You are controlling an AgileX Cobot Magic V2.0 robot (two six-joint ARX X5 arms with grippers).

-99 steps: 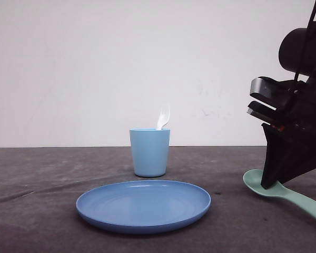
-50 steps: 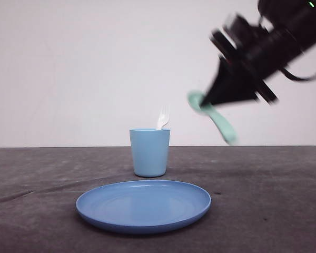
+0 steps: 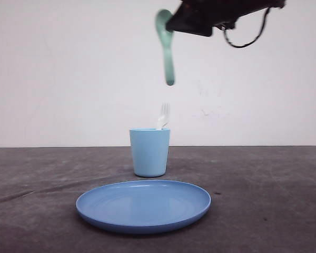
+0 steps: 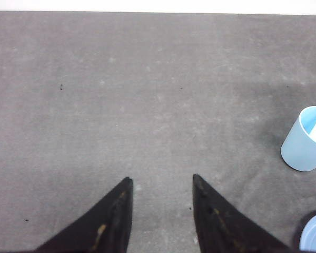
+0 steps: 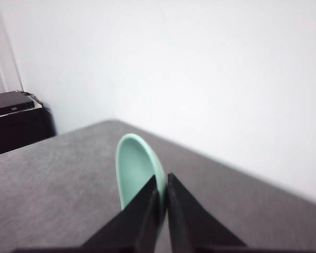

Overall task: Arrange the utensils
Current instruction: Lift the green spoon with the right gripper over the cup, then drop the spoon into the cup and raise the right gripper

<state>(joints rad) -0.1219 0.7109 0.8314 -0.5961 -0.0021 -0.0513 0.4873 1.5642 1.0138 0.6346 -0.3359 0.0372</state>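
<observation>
The mint-green spoon [image 3: 166, 42] hangs high in the air above the light blue cup [image 3: 149, 152], handle pointing down, bowl up. My right gripper [image 3: 171, 25] is shut on the spoon's bowl end; in the right wrist view the spoon [image 5: 136, 168] sticks out past the closed right gripper [image 5: 161, 179]. The white fork [image 3: 163, 117] stands in the cup, tines up. My left gripper [image 4: 160, 180] is open over bare grey table with nothing between its fingers; the cup [image 4: 307, 138] lies off to its side.
A round blue plate [image 3: 143, 204] lies in front of the cup; its rim [image 4: 315, 238] shows in the left wrist view. The grey table [image 3: 263, 200] stretches to a white wall behind. A dark box [image 5: 13, 103] sits at the table's far end in the right wrist view.
My right gripper has lifted the spoon off the table at the right and swung it up and leftward to above the cup. Cup, fork and plate stayed put.
</observation>
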